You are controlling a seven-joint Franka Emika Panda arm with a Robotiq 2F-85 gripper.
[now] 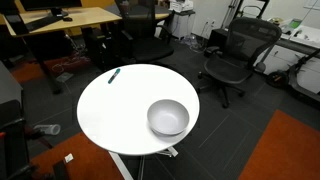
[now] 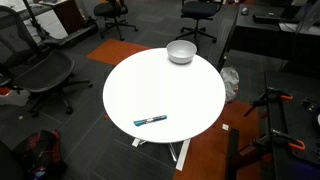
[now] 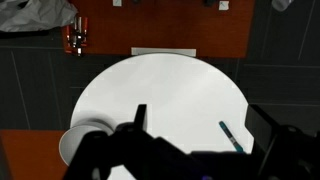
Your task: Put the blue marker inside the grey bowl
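The blue marker (image 1: 115,75) lies flat near the edge of the round white table (image 1: 120,105). It also shows in the other exterior view (image 2: 151,120) and in the wrist view (image 3: 230,137). The grey bowl (image 1: 168,117) stands empty near the opposite edge, seen in both exterior views (image 2: 181,51) and at the lower left of the wrist view (image 3: 75,145). My gripper (image 3: 200,125) shows in the wrist view and at the top left of one exterior view. It is high above the table, open and empty, with the marker just inside its right finger.
Black office chairs (image 1: 232,55) (image 2: 40,72) stand round the table. A wooden desk (image 1: 70,20) is behind. Orange carpet patches (image 1: 285,150) (image 2: 205,155) lie on the dark floor. Plastic bags (image 3: 35,12) lie beyond the table.
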